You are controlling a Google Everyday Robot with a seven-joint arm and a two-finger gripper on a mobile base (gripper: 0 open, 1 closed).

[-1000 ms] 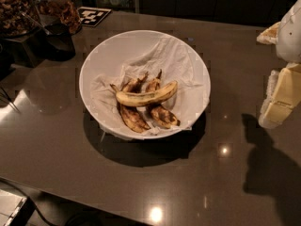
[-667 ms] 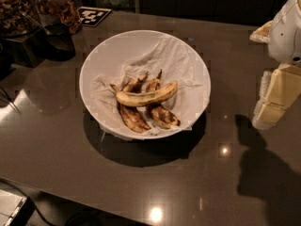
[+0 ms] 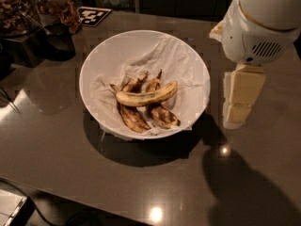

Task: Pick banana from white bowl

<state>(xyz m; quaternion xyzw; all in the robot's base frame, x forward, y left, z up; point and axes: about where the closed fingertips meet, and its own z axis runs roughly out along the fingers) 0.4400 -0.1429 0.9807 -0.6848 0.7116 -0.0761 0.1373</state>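
Note:
The white bowl (image 3: pixel 99 55) stands on the dark table, lined with crumpled white paper. The banana (image 3: pixel 146 97), yellow with brown speckles and dark tips, lies crosswise on top of two dark brown overripe bananas (image 3: pixel 131 117) in the bowl's lower middle. My gripper (image 3: pixel 236 117) hangs from the white arm (image 3: pixel 263 22) at the right. It points down, just outside the bowl's right rim and above the table. It is to the right of the banana, apart from it, and holds nothing.
The dark, glossy table (image 3: pixel 70 168) has its front edge at the lower left. Jars of nuts and snacks (image 3: pixel 19 8) and a dark container (image 3: pixel 56 41) stand at the back left. A black-and-white marker tag (image 3: pixel 93 15) lies behind the bowl.
My arm and gripper have moved left, closer to the bowl's right rim. The bowl and the bananas have not moved.

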